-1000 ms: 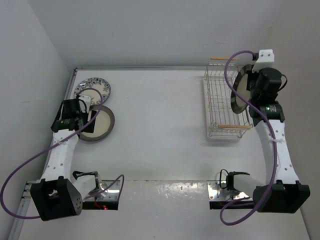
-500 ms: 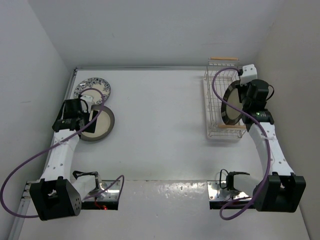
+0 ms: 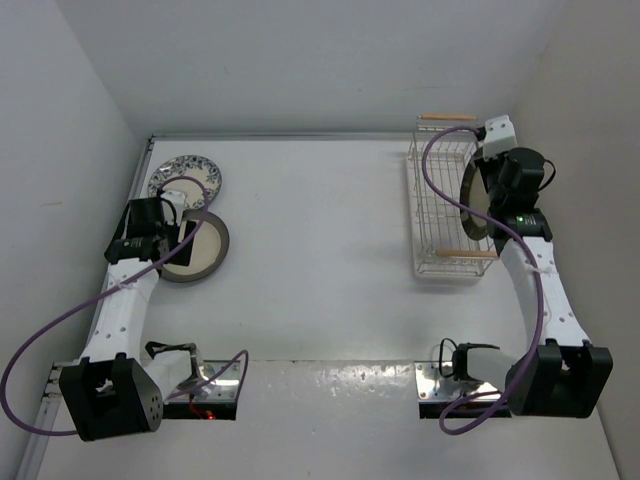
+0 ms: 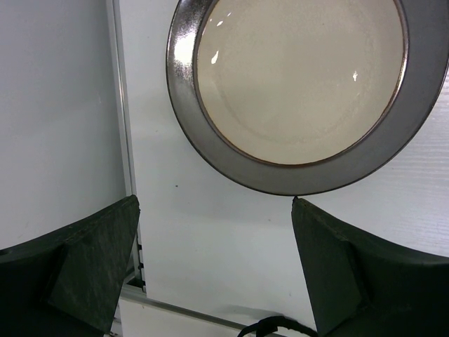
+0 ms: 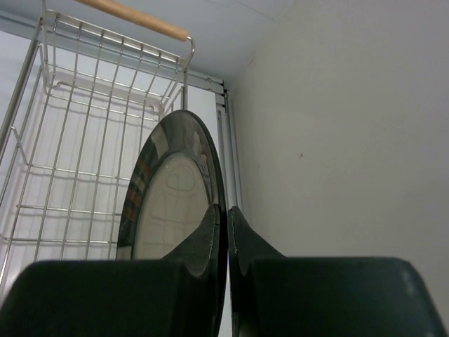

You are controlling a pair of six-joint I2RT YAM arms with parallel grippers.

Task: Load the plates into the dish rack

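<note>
One black-rimmed plate [image 5: 172, 203] is pinched on edge in your right gripper [image 5: 223, 210], frame right: keep it upright, seat it between dish rack [image 3: 440, 268] wires, then release; left gripper [image 4: 214, 203] gapes open.

light: bright, even, kinda flat | shadows: soft, faint | glare: white streaks on grey-rimmed plate [image 4: 184, 63], dish rack [image 5: 77, 140] wires mirrored in black-rimmed plate [image 5: 168, 210], table [image 3: 330, 385] near edge shiny | blur: right gripper [image 5: 222, 210] was mushy up close
</note>
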